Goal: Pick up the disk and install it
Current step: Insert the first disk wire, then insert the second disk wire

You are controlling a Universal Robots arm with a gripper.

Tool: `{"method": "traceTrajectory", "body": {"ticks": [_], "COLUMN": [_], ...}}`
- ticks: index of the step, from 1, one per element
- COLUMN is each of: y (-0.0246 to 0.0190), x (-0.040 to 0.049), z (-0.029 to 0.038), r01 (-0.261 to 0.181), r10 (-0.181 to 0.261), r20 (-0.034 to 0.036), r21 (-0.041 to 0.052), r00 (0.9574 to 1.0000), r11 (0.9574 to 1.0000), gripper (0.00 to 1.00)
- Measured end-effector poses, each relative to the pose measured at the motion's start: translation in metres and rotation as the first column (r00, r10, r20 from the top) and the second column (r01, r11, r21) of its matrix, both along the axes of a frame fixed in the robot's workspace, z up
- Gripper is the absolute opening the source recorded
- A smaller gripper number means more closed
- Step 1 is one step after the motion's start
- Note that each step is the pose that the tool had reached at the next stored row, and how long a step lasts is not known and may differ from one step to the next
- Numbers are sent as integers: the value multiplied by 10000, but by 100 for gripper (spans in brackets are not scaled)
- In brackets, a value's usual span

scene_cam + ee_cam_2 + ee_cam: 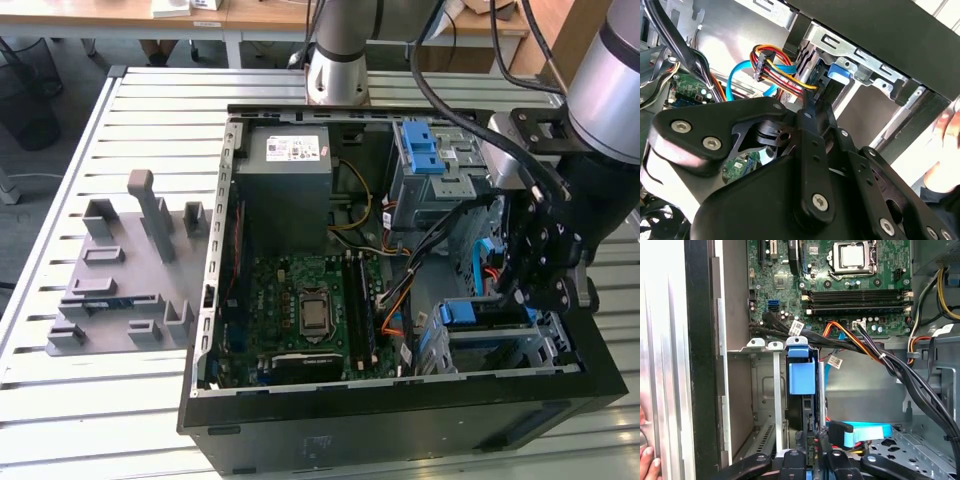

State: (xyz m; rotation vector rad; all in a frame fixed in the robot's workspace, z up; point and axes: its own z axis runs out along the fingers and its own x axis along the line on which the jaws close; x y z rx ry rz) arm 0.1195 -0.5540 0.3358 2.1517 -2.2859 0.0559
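1. A grey fixture block (125,270) lies on the slatted table (60,400), at the exterior view's left.
2. The open computer case (400,420) sits mid-table, motherboard (310,310) exposed.
3. The disk (802,377), blue carrier end visible, stands on edge in the drive cage (765,390) near the case's front wall.
4. The gripper (535,270) hangs inside the case at the exterior view's right, just beside the cage.
5. Whether its fingers are open or closed cannot be told.
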Motion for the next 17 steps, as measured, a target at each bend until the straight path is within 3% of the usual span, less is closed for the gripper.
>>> {"method": "traceTrajectory", "body": {"ticks": [6,8,17], "y": [0,0,0], "x": [0,0,0], "z": [34,36,42], "r01": [0,0,-1], "r10": [0,0,1], "r20": [0,-1,0], "r21": [3,0,0], "r00": [10000,10000,10000], "r11": [10000,10000,10000], "gripper": [22,11,11]}}
